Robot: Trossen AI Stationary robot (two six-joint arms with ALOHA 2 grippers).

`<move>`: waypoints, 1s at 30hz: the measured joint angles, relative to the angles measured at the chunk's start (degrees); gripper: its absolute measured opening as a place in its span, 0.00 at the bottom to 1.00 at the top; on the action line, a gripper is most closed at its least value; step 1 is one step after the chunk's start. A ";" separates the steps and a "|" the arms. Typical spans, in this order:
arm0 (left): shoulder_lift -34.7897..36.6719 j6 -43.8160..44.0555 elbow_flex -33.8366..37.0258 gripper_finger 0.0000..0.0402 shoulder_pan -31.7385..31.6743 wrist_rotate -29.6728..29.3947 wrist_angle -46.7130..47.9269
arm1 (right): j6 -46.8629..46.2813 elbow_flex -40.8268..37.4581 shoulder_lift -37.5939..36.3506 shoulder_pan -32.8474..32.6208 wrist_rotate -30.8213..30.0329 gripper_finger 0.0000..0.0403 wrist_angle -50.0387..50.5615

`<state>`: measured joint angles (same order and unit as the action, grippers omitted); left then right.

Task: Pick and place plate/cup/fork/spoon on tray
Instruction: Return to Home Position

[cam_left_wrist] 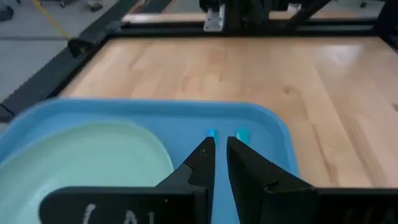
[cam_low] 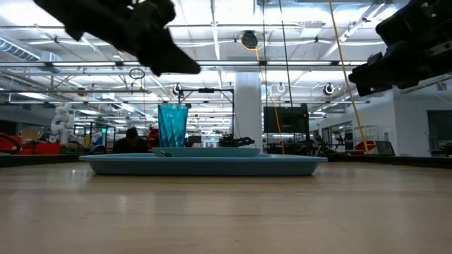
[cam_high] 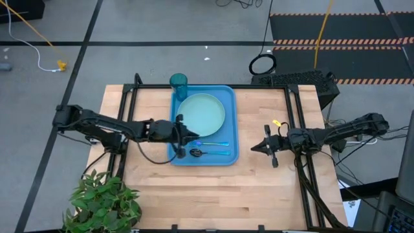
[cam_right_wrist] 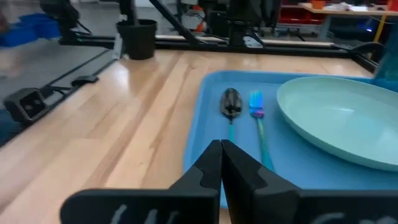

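Wooden table [cam_high: 194, 188], left gripper [cam_high: 194, 134] slightly parted above tray [cam_high: 228, 157], hiding spoon [cam_high: 197, 152] partly, right gripper [cam_high: 255, 148] closed

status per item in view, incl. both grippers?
tray: flat on the table, loaded
plate: lying flat in the tray
cup: upright at a tray corner, beside the plate
fork: lying in the tray, next to the spoon
spoon: lying in the tray, beside the fork
left gripper: above the tray, narrow gap, holding nothing
right gripper: over bare table, shut, empty
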<state>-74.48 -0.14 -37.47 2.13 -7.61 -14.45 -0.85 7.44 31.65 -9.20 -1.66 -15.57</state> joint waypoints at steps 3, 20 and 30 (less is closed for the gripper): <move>3.00 0.76 1.69 0.12 0.72 -0.63 -0.40 | -0.05 0.00 -0.66 -2.31 -1.61 0.00 0.45; 7.90 0.11 3.78 0.12 2.84 -2.04 -1.09 | 0.65 -1.75 -4.64 -7.40 -2.76 0.00 -0.70; 7.90 -0.13 3.78 0.12 4.77 -2.04 -2.54 | 3.03 -4.17 -10.15 -7.27 -2.72 0.00 -1.80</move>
<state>-66.59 -0.27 -33.69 6.90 -9.65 -16.99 2.18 3.27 21.50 -16.47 -4.38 -17.37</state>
